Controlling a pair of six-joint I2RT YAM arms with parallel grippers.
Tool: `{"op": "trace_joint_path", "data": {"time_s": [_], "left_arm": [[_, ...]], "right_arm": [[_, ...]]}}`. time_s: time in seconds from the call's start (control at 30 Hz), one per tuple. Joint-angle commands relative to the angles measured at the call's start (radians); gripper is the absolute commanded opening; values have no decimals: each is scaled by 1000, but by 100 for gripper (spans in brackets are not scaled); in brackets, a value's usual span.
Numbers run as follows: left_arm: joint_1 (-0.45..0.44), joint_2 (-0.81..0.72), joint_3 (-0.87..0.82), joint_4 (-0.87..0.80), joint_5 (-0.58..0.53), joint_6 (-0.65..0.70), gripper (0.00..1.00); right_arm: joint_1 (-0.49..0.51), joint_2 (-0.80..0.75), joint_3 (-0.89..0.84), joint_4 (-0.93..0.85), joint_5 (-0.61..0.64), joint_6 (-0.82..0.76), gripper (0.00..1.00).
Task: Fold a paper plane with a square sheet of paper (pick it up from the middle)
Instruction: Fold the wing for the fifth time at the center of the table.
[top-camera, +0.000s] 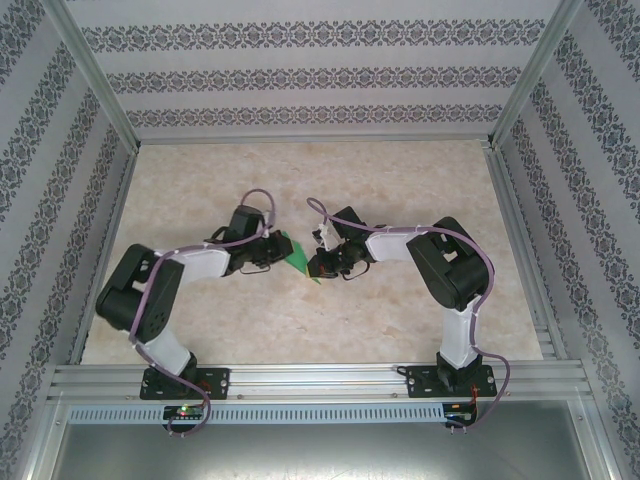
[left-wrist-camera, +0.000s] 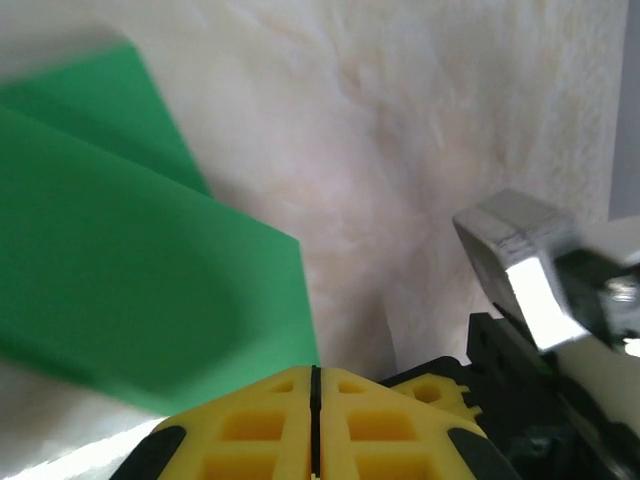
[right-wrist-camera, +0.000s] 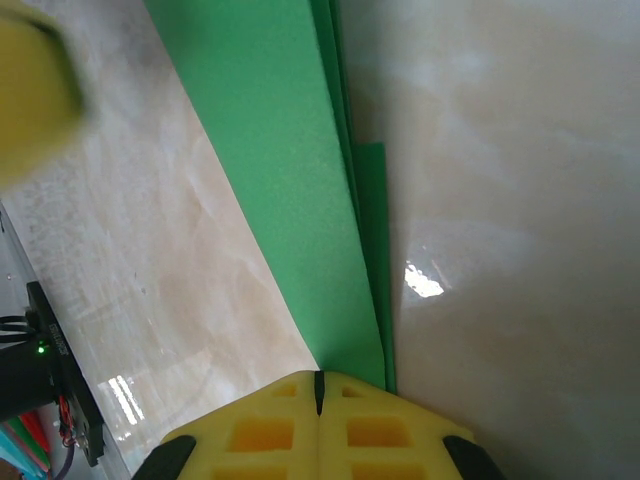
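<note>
The green sheet of paper (top-camera: 297, 255) lies folded into a narrow, layered shape at the middle of the table, between my two grippers. In the left wrist view the paper (left-wrist-camera: 130, 270) is blurred and rises up to the left, and its right edge runs down into the seam of my left gripper (left-wrist-camera: 315, 375), which is still closing. My left gripper (top-camera: 280, 252) is at the paper's left side. The right gripper (right-wrist-camera: 318, 380) is shut, and the long creased strip of paper (right-wrist-camera: 290, 170) ends under its tips. I cannot tell whether it pinches the paper. My right gripper (top-camera: 318, 265) is at the paper's right end.
The table is pale marble (top-camera: 400, 190) with patterned walls on three sides and an aluminium rail (top-camera: 320, 380) along the near edge. The right gripper's yellow finger (left-wrist-camera: 440, 392) and its camera block (left-wrist-camera: 520, 260) are close beside my left fingers. A circuit board (right-wrist-camera: 60, 390) is at the table edge.
</note>
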Motion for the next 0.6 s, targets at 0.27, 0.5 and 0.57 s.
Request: {"op": "trace_joint_path", "data": {"time_s": [0.27,0.5,0.57], "left_arm": [[-34,136,41,24,-26,-31,8],[-35,124,-2,19,-51,-24,8],[-34,125,-13,30,-51,-24,8]], "right_arm": [[-5,7,-39,-72,77,44,0],[-8,-102,-16,6,51,99,0],[-11,-90,-9,5,66,96,0]]}}
